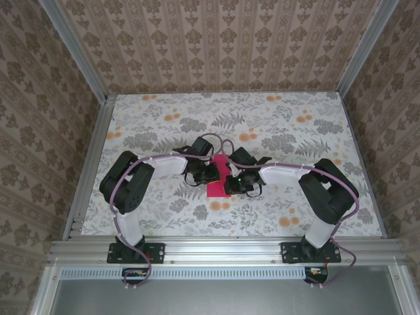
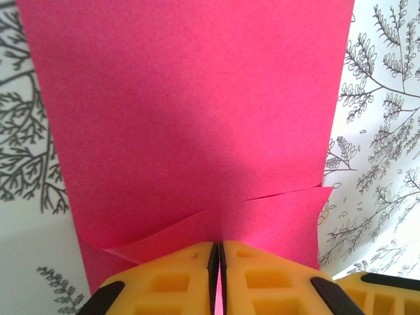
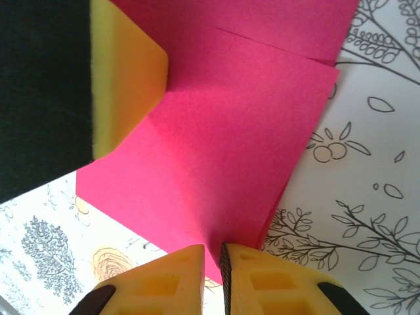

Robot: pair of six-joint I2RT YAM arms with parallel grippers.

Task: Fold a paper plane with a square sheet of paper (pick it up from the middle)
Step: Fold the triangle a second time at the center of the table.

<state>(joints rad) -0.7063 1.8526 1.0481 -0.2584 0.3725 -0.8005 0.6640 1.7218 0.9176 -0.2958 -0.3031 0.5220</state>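
Top external: we find left gripper (image 2: 218, 261) and right gripper (image 3: 220, 261) over the pink paper (image 1: 218, 189).

The paper (image 2: 190, 118) is thin and matt, magenta, with a fine grain. At the paper's edges, the left gripper (image 2: 218, 248) and right gripper (image 3: 212, 249) have matt yellow plastic fingers (image 2: 262, 282) with black trim. Under the paper the table (image 1: 151, 216) wears a smooth, matt printed cover. Nearer than the paper, a rail (image 1: 223, 249) of brushed metal shines dully.
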